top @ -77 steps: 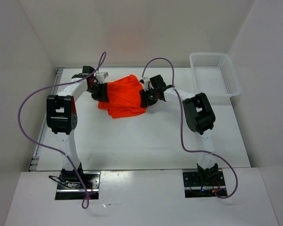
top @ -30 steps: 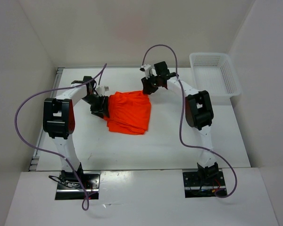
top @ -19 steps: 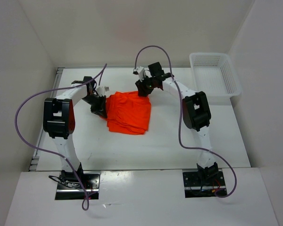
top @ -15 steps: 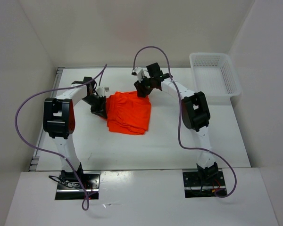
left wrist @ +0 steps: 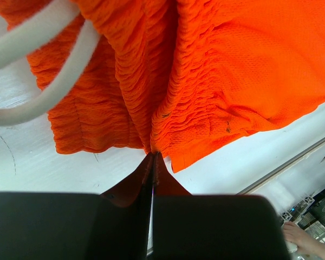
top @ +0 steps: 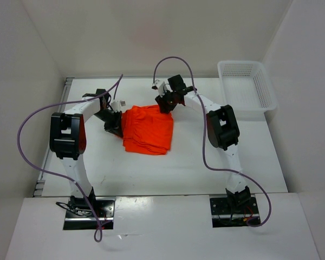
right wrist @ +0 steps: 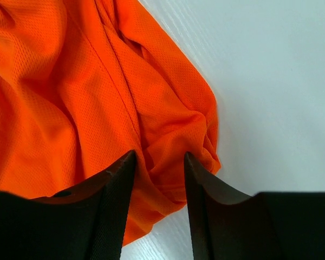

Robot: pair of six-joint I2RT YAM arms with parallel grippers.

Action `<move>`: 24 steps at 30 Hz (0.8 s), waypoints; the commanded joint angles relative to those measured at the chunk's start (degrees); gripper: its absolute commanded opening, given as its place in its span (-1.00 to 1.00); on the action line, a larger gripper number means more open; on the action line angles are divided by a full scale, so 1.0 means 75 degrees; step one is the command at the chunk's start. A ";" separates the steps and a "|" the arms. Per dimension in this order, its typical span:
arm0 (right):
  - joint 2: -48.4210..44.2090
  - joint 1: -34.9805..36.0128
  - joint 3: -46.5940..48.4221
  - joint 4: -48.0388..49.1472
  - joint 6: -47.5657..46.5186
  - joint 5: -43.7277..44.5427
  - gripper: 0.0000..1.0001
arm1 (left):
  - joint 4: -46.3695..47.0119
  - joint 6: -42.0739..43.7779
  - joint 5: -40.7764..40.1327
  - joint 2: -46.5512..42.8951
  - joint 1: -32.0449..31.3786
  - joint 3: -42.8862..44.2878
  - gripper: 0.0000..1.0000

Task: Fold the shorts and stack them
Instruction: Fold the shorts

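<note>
The orange-red shorts (top: 149, 129) lie in a folded, rumpled heap on the white table (top: 168, 168). My left gripper (top: 116, 125) is at their left edge, shut on the gathered waistband (left wrist: 151, 142); a white drawstring loop (left wrist: 54, 81) hangs across the left wrist view. My right gripper (top: 165, 104) is at the heap's far right corner, open, its two dark fingertips (right wrist: 124, 162) straddling a bunched fold of the shorts (right wrist: 168, 157) from above.
A white plastic basket (top: 246, 84) stands at the table's far right corner. White walls close in the table on the left, back and right. Purple cables loop over both arms.
The shorts were laid down flatter and nearer. My right gripper let go and is now open over the far right corner. My left gripper took a new hold.
</note>
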 commanded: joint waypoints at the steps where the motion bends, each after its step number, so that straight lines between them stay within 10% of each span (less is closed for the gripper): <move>1: 0.0051 0.0020 -0.0077 -0.0192 -0.0429 -0.0149 -0.15 | -0.0192 0.0031 0.0102 -0.0284 -0.0038 -0.0072 -1.00; 6: -0.0019 0.0020 -0.0077 -0.0181 -0.0407 -0.0068 -1.00 | -0.0262 0.0031 0.0033 -0.0284 0.0032 -0.0072 -1.00; 24: 0.0426 0.0020 0.1061 0.1624 0.2078 0.2382 -1.00 | -0.0485 0.0031 -0.0752 -0.0659 0.0032 -0.0916 -1.00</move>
